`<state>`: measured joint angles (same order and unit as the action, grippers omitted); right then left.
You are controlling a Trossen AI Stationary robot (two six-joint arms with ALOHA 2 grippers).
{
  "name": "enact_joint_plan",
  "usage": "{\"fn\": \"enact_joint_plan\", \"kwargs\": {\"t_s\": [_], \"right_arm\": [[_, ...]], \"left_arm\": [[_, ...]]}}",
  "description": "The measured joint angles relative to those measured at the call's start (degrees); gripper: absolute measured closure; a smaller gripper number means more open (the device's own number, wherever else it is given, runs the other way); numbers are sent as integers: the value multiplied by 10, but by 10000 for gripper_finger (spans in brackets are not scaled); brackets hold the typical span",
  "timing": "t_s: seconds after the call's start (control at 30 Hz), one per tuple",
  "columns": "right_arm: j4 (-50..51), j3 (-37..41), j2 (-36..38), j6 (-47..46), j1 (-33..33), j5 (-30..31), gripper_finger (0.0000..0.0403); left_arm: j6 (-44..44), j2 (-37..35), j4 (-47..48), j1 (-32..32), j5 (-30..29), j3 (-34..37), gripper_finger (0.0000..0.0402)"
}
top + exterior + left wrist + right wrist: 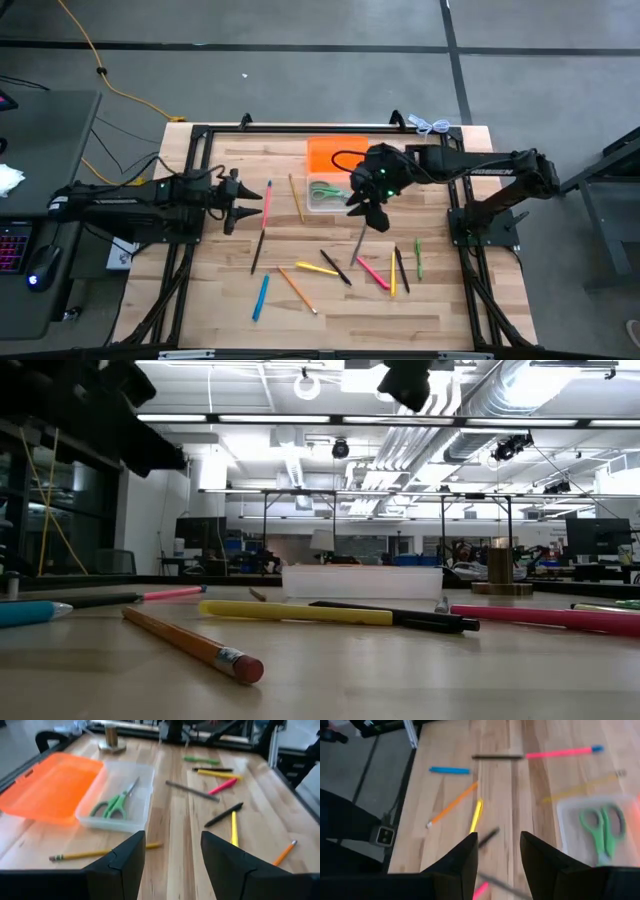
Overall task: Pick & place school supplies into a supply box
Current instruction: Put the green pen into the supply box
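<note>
The clear supply box (pixel 325 196) sits on the table at the far middle, with green-handled scissors (pixel 116 802) lying flat inside it. Its orange lid (pixel 337 153) lies against its far side. Pens and pencils lie scattered flat on the wood: a pink pen (pixel 267 200), a wooden pencil (pixel 296 197), a blue pen (pixel 261 297), an orange pencil (pixel 297 290), a yellow pen (pixel 317 268) and several more toward the right. My left gripper (pixel 232 208) hovers open, left of the pink pen. My right gripper (pixel 370 210) hangs open just right of the box, above a grey pen (pixel 358 243).
A small metal bell-shaped object (pixel 111 740) stands on the table to the right of the box. Black frame rails (pixel 300 128) border the tabletop. Bare wood (pixel 360 315) lies along the near edge in front of the pens.
</note>
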<state>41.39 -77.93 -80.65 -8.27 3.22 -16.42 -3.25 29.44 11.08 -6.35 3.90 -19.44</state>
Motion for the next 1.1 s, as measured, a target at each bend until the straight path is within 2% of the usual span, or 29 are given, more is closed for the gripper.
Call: {"fn": "enact_joint_plan", "kwargs": {"t_s": [0.43, 0.8, 1.1], "right_arm": [[161, 0, 90, -161, -109, 184, 279], [301, 0, 99, -331, -185, 243, 279], [349, 0, 102, -445, -256, 305, 279]], "left_arm": [[-31, 68, 62, 0, 0, -21, 179], [-42, 80, 72, 0, 0, -24, 179], [-45, 84, 108, 0, -4, -24, 179]]}}
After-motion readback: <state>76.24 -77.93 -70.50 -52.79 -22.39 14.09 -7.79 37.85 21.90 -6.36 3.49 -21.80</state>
